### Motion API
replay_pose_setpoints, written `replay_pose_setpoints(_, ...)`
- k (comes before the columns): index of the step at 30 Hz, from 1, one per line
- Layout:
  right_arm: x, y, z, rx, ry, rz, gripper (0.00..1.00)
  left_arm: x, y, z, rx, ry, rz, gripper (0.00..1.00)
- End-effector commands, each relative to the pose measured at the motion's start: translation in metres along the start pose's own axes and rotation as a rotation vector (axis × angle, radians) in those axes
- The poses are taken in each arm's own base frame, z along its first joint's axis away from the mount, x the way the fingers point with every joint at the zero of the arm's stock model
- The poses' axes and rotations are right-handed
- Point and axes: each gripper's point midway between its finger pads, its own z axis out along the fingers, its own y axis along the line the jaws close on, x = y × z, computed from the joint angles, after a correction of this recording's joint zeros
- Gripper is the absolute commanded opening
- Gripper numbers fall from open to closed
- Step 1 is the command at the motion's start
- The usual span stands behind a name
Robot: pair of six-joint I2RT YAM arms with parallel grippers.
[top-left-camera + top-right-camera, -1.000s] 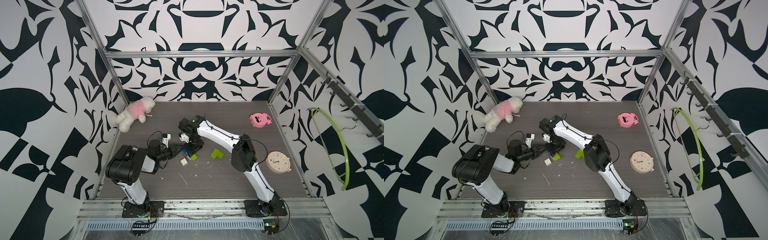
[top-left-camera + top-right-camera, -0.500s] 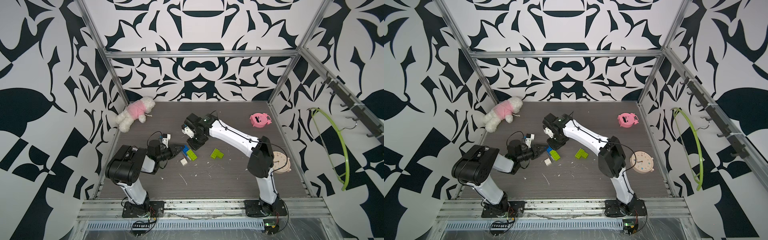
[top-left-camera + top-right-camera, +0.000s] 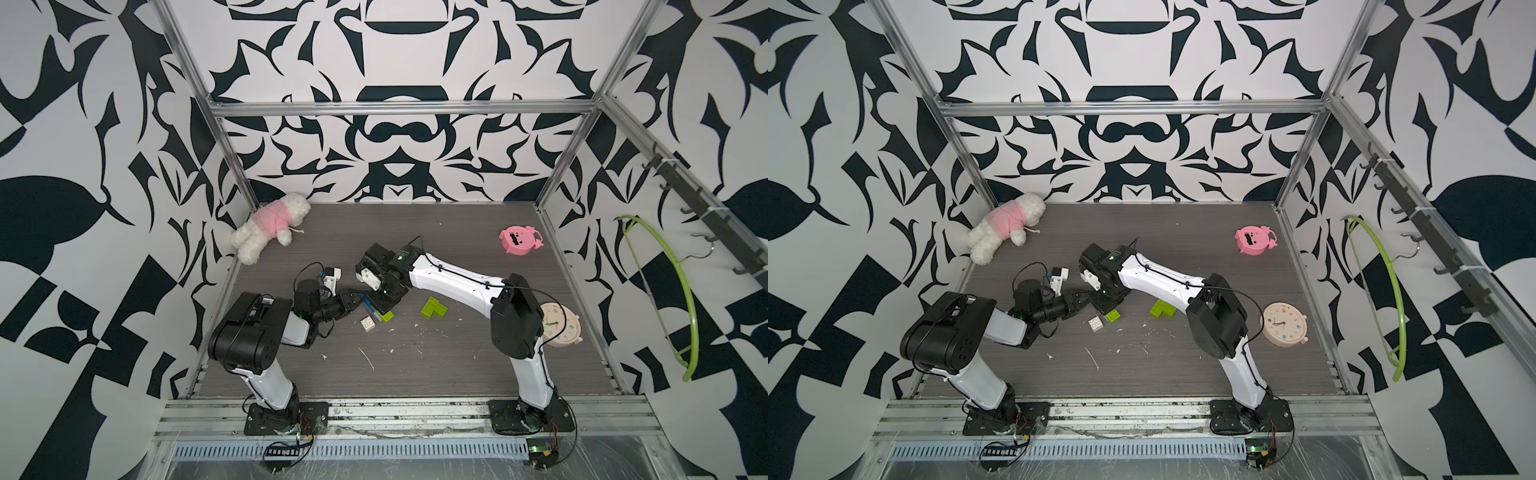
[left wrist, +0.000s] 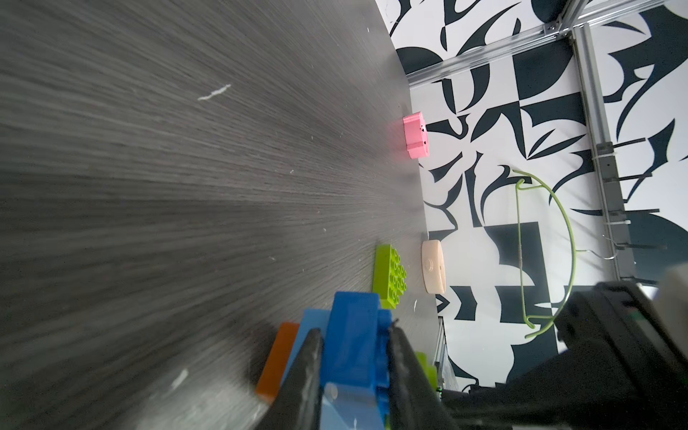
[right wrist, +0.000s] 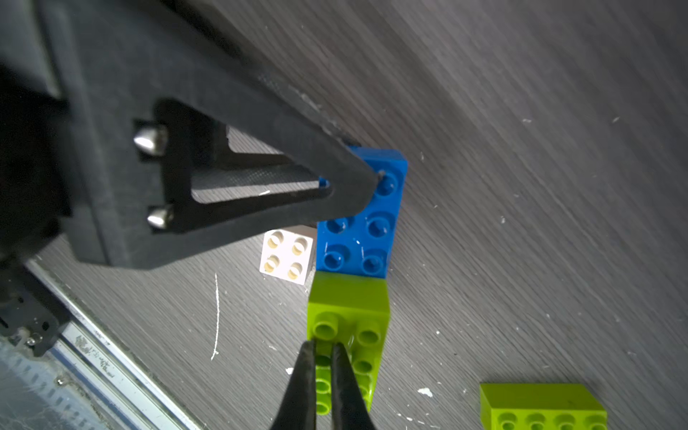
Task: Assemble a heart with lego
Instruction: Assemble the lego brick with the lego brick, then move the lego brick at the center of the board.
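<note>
The heart (image 3: 371, 306), a joined cluster of lego, lies on the floor between both arms. In the left wrist view my left gripper (image 4: 354, 333) is shut on its blue brick (image 4: 352, 312), with an orange brick (image 4: 279, 357) on one side. In the right wrist view a lime-green brick (image 5: 350, 309) sits over the end of the blue brick (image 5: 366, 223). My right gripper (image 5: 324, 346) is shut and empty, its tips just above the green studs. A loose white brick (image 5: 286, 257) lies beside the cluster. A lime-green pair (image 3: 433, 308) lies to its right.
A cream clock (image 3: 559, 330) lies by the right arm's elbow and a pink pig toy (image 3: 519, 240) at the back right. A pink-and-white plush (image 3: 270, 226) is in the back left corner. A green hanger (image 3: 665, 291) hangs on the right wall. White scraps dot the floor.
My right gripper's jaws have shut with nothing in them, and its elbow has swung out to the right. The left gripper has kept its grip on the cluster.
</note>
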Motion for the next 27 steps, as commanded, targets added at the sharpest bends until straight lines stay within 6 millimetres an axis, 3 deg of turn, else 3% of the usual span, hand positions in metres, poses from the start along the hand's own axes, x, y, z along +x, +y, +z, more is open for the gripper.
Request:
replay_pose_setpoints(1, -0.006, 0.001, -0.007, 0.000, -0.032, 0.003, 0.10, 0.024, 0.045, -0.007, -0.163, 0.034, -0.098, 0.18)
replay_pose_setpoints(7, -0.020, -0.002, -0.046, 0.026, -0.119, -0.007, 0.11, 0.024, 0.046, -0.006, -0.163, 0.040, -0.101, 0.18)
replay_pose_setpoints(12, -0.007, -0.045, -0.060, 0.081, -0.126, 0.094, 0.13, 0.024, 0.049, -0.004, -0.165, 0.044, -0.101, 0.19)
replay_pose_setpoints(16, 0.016, -0.083, -0.060, 0.092, -0.125, 0.232, 0.14, 0.025, 0.051, -0.001, -0.154, 0.054, -0.109, 0.20)
replay_pose_setpoints(27, 0.066, -0.131, -0.036, 0.142, -0.019, 0.384, 0.30, 0.034, 0.062, 0.001, -0.146, 0.060, -0.137, 0.30)
